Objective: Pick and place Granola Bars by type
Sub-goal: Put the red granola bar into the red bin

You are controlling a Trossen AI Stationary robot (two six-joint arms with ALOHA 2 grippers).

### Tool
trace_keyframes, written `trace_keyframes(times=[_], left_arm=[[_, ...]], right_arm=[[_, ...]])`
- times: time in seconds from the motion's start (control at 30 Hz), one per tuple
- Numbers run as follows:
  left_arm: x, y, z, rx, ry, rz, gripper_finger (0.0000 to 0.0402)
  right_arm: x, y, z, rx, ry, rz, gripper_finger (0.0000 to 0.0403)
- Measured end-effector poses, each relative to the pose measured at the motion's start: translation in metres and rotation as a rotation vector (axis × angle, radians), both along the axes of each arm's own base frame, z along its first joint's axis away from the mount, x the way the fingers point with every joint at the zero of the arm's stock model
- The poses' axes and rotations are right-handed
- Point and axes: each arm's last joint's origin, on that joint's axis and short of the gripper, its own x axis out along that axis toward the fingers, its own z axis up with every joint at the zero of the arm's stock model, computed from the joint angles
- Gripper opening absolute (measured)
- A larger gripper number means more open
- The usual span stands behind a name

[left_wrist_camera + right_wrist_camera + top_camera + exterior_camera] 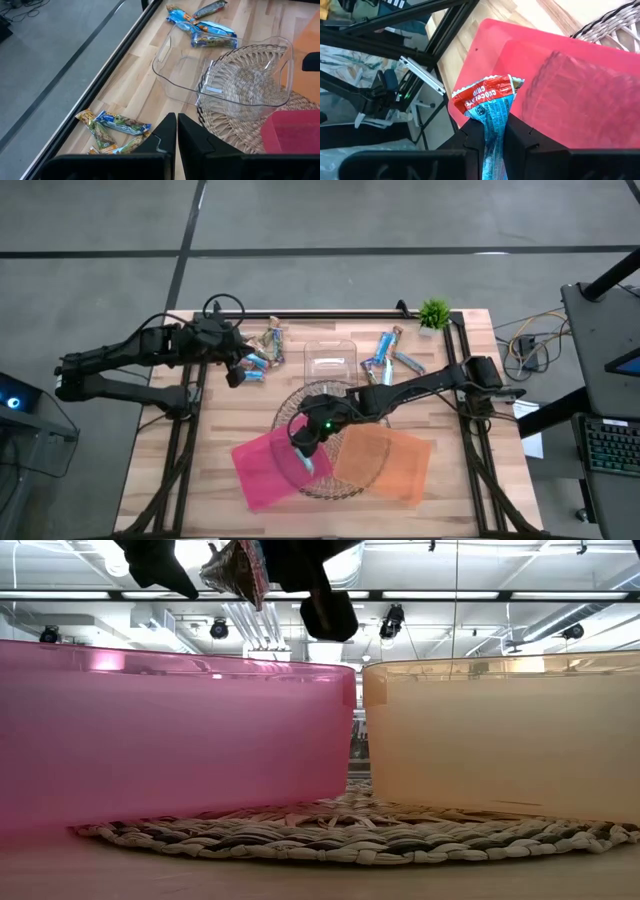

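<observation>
My right gripper [492, 129] hangs over the pink tray [262, 470], shut on a light-blue granola bar with a red end [489, 97]. In the low view that bar [236, 568] shows at the top, above the pink tray's wall [170, 730]. The orange tray [385, 465] stands beside it, and both rest on a round woven mat [330, 395]. My left gripper [176, 134] is shut on nothing at the far left, above a small heap of bars [116, 129]. More bars [390, 355] lie at the far right of a clear box [330, 360]. My right gripper pinches the bar's blue middle [492, 120] between its two fingers. The bar lies along the fingers, and its crimped red end [487, 92] sticks out past the fingertips. The fingers slant down from the table's right side. The bar is lifted clear above the pink tray.
A small green plant [434, 312] stands at the far right corner. Black frame rails [185, 450] run along the table's left and right edges. Bare wood [215, 415] lies between the left heap and the pink tray.
</observation>
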Motion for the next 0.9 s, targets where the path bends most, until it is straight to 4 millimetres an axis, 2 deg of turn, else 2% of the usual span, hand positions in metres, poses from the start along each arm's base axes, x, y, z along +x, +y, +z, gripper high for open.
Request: trace_keyframes(times=[0.33, 0.7, 0.9], left_arm=[[0.0, 0.0, 0.0, -0.001, 0.0, 0.0, 0.0], [0.0, 0.0, 0.0001, -0.001, -0.001, 0.001, 0.0], [0.0, 0.0, 0.0001, -0.001, -0.001, 0.001, 0.0]], right_arm=[[-0.003, -0.0002, -0.0043, -0.01, 0.05, 0.002, 0.0047], [-0.0067, -0.0028, -0.0095, -0.05, 0.107, -0.009, 0.0152], [-0.0067, -0.0028, -0.0094, -0.051, 0.107, -0.008, 0.0186]])
